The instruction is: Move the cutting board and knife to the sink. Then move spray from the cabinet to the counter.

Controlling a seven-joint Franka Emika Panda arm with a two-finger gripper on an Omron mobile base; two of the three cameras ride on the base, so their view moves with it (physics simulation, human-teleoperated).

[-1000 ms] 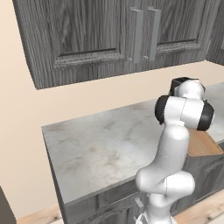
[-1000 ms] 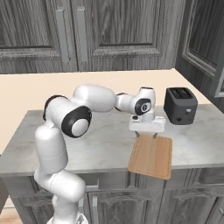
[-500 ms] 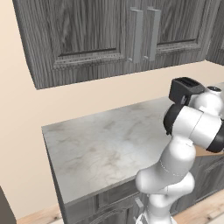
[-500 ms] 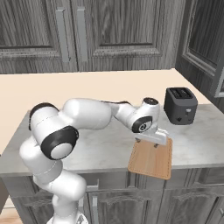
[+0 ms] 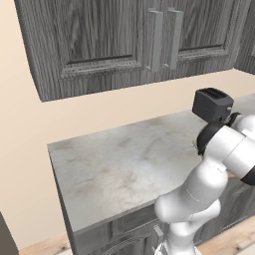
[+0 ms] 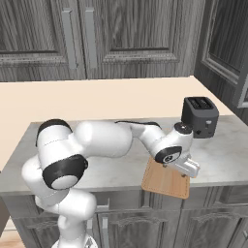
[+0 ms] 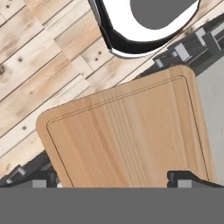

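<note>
The cutting board is a plain light-brown wooden slab lying on the counter, its near part jutting past the front edge. My gripper hangs low over the board's right side. In the hand view the cutting board spreads wide, and my gripper stands open, one dark fingertip at each side with nothing between them. The knife, the spray and the sink are out of view. The cabinet above the counter has its doors shut; the cabinet has long silver handles.
A black toaster stands on the counter behind the board, close to my hand; the toaster sits at the back right. Wooden floor lies below the board's overhanging part. Bare marbled stone stretches to the left of the board.
The arm has swung forward and down, bringing the open gripper from above the counter to just over the cutting board. The board has not moved.
</note>
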